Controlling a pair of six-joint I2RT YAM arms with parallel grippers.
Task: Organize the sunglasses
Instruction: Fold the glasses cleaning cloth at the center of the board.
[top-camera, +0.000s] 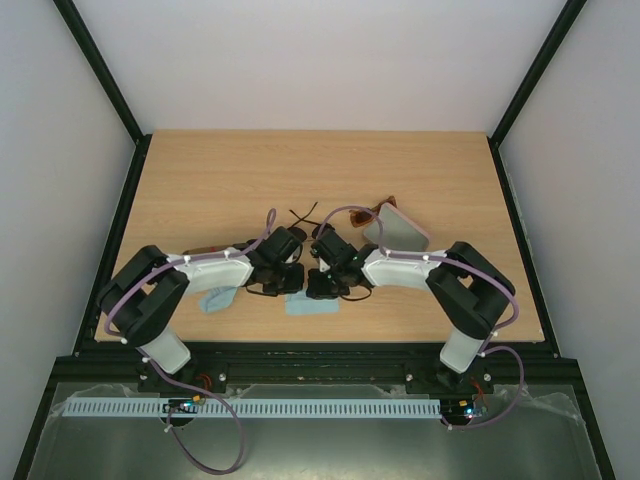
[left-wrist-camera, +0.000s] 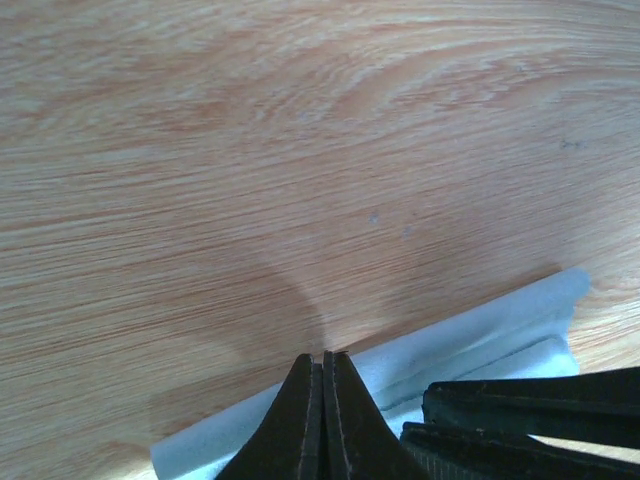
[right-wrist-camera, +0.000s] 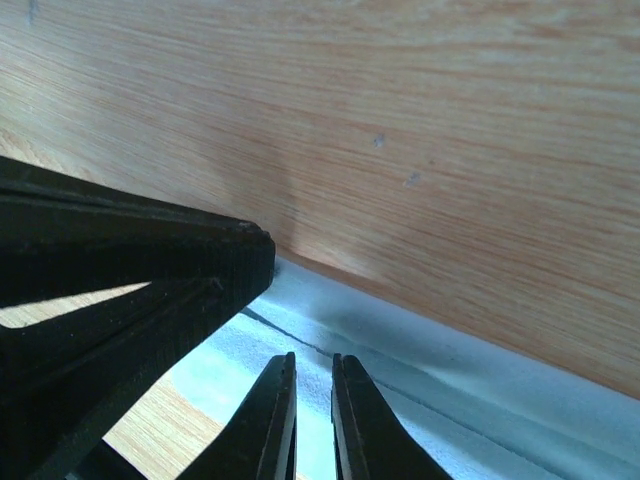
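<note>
A light blue cloth (top-camera: 312, 306) lies near the table's front middle, and both grippers meet over it. My left gripper (left-wrist-camera: 323, 355) is shut, its tips at the cloth's far edge (left-wrist-camera: 470, 330); whether cloth sits between the pads does not show. My right gripper (right-wrist-camera: 312, 375) is closed to a narrow slit with nothing in it. Thin black wire of the aviator sunglasses (top-camera: 300, 213) pokes out behind the grippers; the dark lenses show too. The reddish-brown sunglasses (top-camera: 383, 208) lie at the back right.
A flat light grey case (top-camera: 402, 231) lies beside the reddish-brown pair, just behind the right arm. A brown case (top-camera: 205, 249) peeks out behind the left arm. A second light blue cloth (top-camera: 215, 300) lies at the front left.
</note>
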